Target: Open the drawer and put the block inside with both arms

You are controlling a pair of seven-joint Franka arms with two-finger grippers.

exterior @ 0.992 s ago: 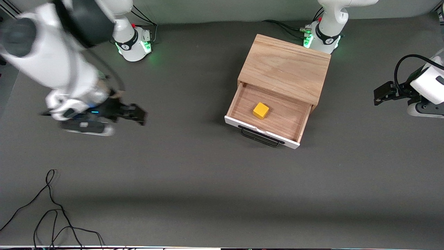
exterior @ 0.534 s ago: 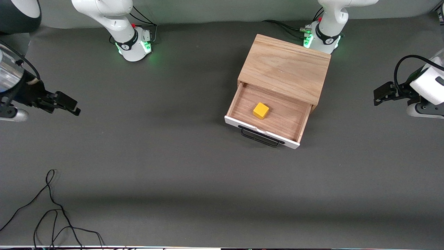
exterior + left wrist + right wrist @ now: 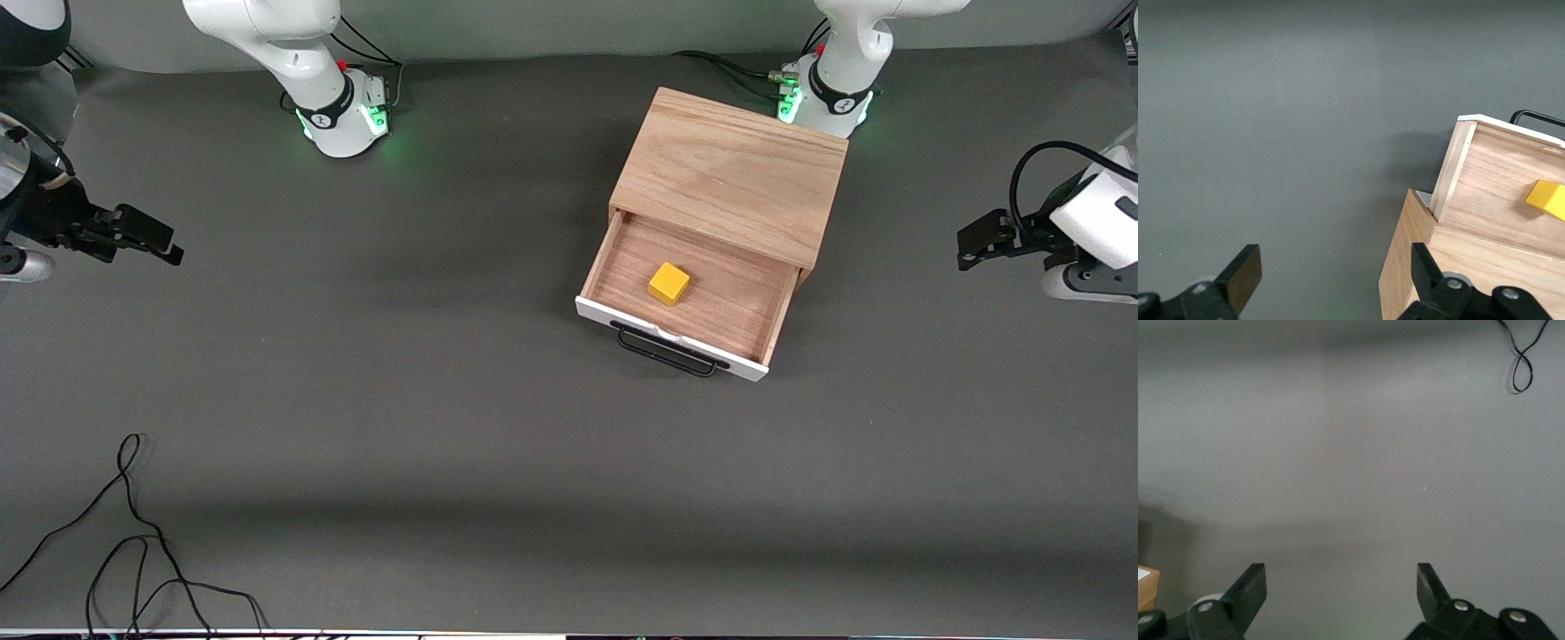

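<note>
The block (image 3: 669, 284) already lay in the open drawer (image 3: 622, 318), mid-frame; both released pincers, left (image 3: 978, 242) and right (image 3: 142, 238), apparently waited at the frame edges.

The drawer (image 3: 689, 298) stands pulled out of the oak box (image 3: 733, 173), its black handle (image 3: 667, 351) facing the front camera. The yellow block (image 3: 669, 284) lies inside it on the wood floor. The right gripper (image 3: 151, 240) hangs over the worktop (image 3: 444, 400) at the right arm's end, the left gripper (image 3: 973, 244) at the left arm's end; their fingers look spread, though the angle is poor. Loose black cable (image 3: 133, 551) lies nearest the camera.
</note>
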